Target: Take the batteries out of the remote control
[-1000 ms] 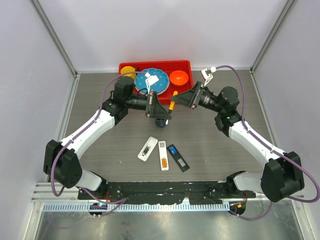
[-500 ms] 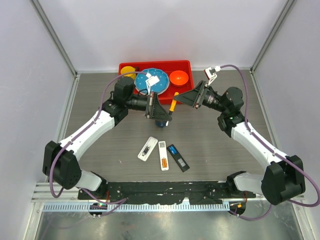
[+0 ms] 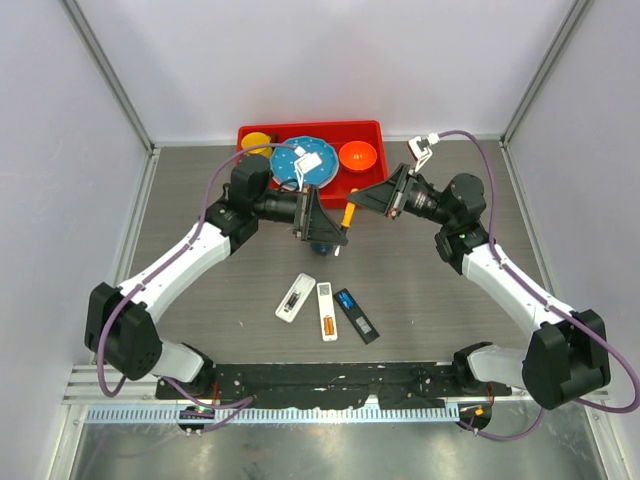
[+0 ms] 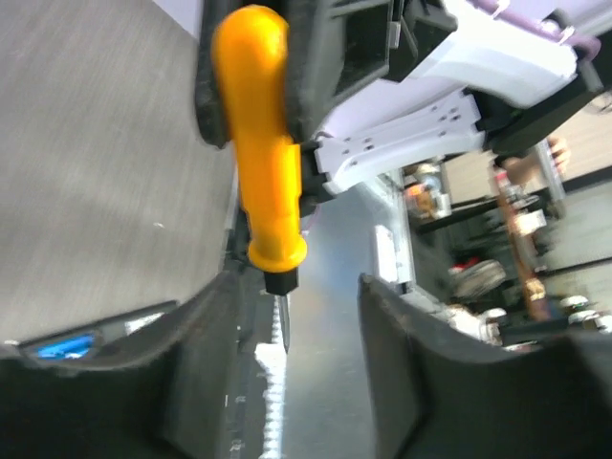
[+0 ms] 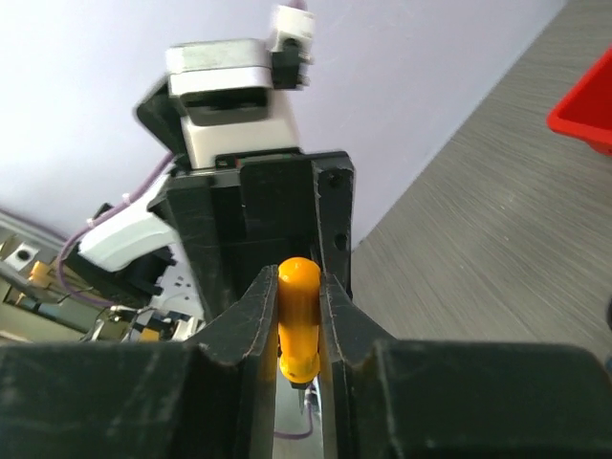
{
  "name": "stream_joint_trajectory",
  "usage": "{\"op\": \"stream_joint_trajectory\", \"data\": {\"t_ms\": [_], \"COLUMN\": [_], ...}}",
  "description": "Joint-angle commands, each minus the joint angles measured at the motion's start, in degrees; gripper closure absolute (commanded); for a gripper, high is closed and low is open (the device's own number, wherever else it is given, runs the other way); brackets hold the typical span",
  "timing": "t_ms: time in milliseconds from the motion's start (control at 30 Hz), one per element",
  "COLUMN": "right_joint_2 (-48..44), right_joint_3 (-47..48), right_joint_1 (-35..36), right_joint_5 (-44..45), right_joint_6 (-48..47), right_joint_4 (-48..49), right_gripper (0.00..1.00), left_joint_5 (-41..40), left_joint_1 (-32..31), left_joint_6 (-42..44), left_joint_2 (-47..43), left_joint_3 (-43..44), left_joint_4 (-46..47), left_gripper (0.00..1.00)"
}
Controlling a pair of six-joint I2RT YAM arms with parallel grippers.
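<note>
Orange screwdriver (image 5: 298, 325): clamped by right gripper (image 5: 298, 282); left gripper (image 4: 298, 279) spread loose around its tip.
Batteries (image 3: 328, 325): in remotes (image 3: 295, 298), base-ward of both grippers, long axes near-to-far.

I work at a dark grey, wood-grained table (image 3: 420, 290) under soft, even light. Plain pale panels close me in: a far wall (image 3: 330, 60), a left wall (image 3: 50, 200) and a right wall (image 3: 595, 200). Silvery metal posts (image 3: 108, 75) stand at the far corners, and a bare metal ledge (image 3: 330, 445) runs along the near edge.
</note>
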Motion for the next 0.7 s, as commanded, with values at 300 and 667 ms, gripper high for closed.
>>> {"op": "stream_joint_trajectory", "data": {"t_ms": [300,667], "right_joint_2": [-7.45,-7.02], "right_joint_3": [3.16,1.13], "right_joint_1": [0.11,0.03], "right_joint_5": [24.71,30.88], "right_joint_6": [-23.93,-28.34], "right_joint_4": [-39.29,-46.24], "right_gripper": [0.99,0.99], "left_joint_5": [-34.82,-61.92], "left_joint_1": [2.79,-5.82], "left_joint_6": [13.78,13.19], "left_joint_2": [-11.42,-7.47], "left_joint_3": [-5.17,-9.29], "left_joint_4": [-23.12,-39.68], "left_gripper": [0.06,0.08]}}
